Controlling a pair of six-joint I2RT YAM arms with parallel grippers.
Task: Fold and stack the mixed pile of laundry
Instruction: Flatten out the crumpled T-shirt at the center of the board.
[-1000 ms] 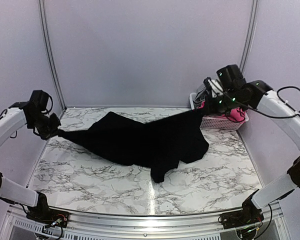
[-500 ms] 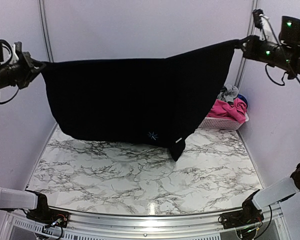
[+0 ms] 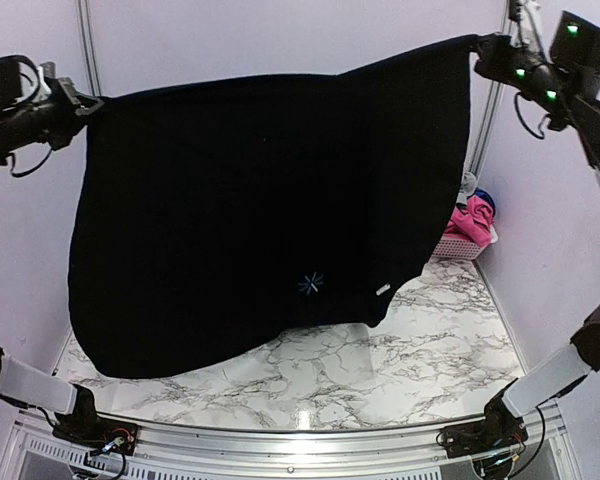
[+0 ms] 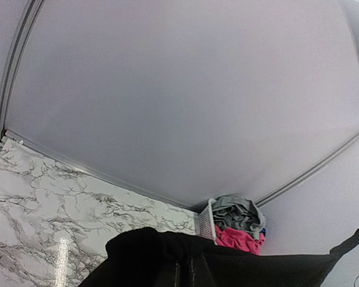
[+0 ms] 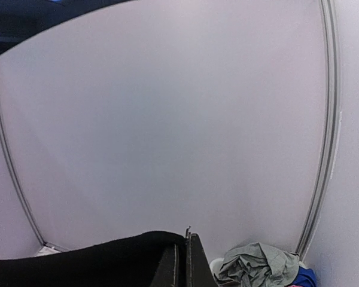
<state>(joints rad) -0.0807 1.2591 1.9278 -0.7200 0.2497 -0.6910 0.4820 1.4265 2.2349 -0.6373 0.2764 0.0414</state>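
Note:
A large black cloth (image 3: 260, 210) hangs spread like a curtain between my two raised grippers, its lower hem well above the marble table (image 3: 380, 375). My left gripper (image 3: 85, 103) is shut on its top left corner, and my right gripper (image 3: 477, 52) is shut on its top right corner. In the left wrist view the black cloth (image 4: 239, 266) bunches over the left gripper (image 4: 185, 272). Seen from the right wrist, the right gripper (image 5: 186, 263) pinches the black cloth (image 5: 96, 266). The remainder of the laundry pile, a pink piece (image 3: 467, 222), grey trousers (image 4: 236, 212) and a blue piece (image 3: 483, 200), lies heaped in the basket.
A white lattice basket (image 3: 452, 246) stands at the table's back right corner against the wall. The hanging cloth hides most of the table's back and left. Pale walls with metal corner rails (image 3: 88, 55) close in the back and sides.
Both arms lifted the black cloth off the table and stretched it high. Since half a second ago it has spread wider and hangs lower and nearer the front.

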